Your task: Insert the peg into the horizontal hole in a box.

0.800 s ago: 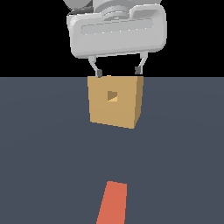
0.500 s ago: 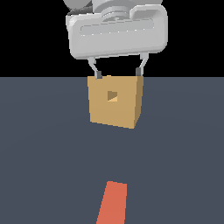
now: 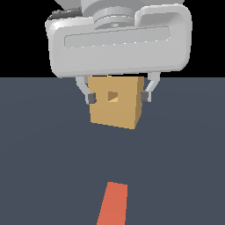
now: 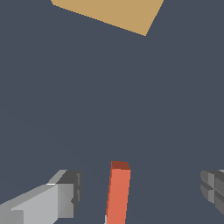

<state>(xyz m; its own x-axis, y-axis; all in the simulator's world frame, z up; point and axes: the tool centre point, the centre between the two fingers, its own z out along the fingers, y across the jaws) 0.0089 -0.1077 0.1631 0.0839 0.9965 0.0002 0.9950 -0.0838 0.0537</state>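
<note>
The grey-white robot gripper (image 3: 117, 97) hangs above the dark slate-blue floor (image 3: 44, 154) with its broad pale housing facing the exterior camera and its two slim fingers pointing down — one dark-padded fingertip (image 3: 91, 98) shows at each side of the tan, yellow-brown cube-shaped box (image 3: 115, 103) in that view. The fingers stand wide apart and grip nothing. In the wrist view the gripper (image 4: 144, 192) looks down on the floor (image 4: 109, 100), and the pads (image 4: 72, 192) flank the bar with clear space on both sides, touching nothing.

The slim rectangular orange-red peg (image 3: 113, 205) lies flat on the floor, well apart from the box and nearer the exterior camera. Its long axis runs roughly toward the box, one end (image 4: 120, 166) aimed at it; the other end is cut off by the frame edge, so only the orange-red part shows.

The box rests on the floor, and its small square dark hole (image 3: 113, 96) sits mid-face — opening toward the peg's side.
</note>
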